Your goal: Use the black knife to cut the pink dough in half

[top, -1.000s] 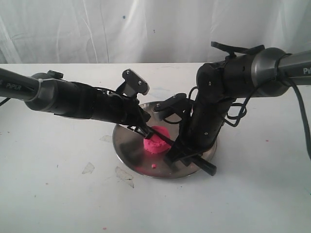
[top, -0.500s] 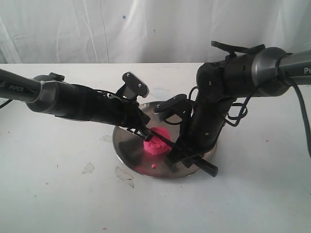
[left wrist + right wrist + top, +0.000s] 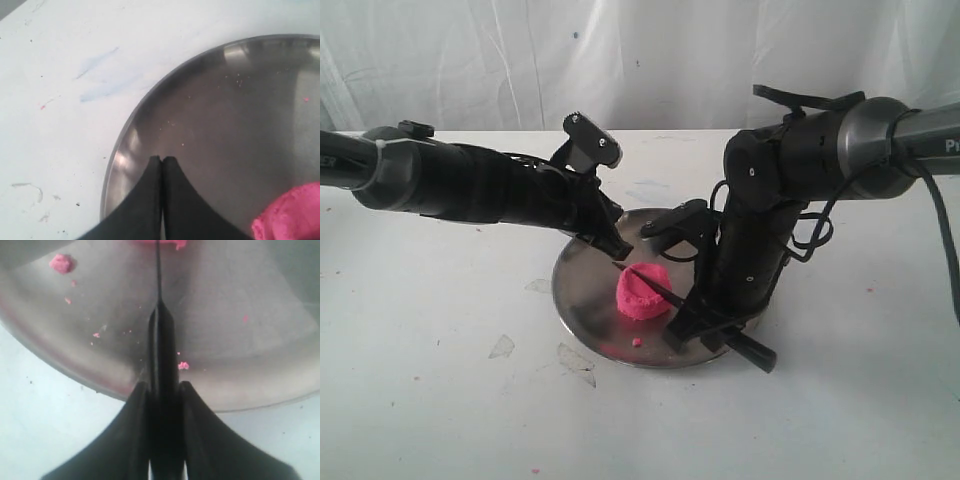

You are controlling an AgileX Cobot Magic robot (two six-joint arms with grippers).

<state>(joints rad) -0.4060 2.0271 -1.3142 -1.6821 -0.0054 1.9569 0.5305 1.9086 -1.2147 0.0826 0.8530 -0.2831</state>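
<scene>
Our right jaws grip the slim black knife (image 3: 695,315); its blade lies across the bright pink soft dough lump (image 3: 642,292) ahead; left jaws closed, empty.

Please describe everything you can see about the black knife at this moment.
The slim all-black knife has a narrow pointed blade and a straight handle; its material is not clear. The right gripper is shut on the handle, whose end sticks out past the rim of the round steel plate. The blade slants across the top of the bright pink dough lump, seemingly pressed into it; its tip points toward the shut left gripper, which appears not to touch it.
</scene>
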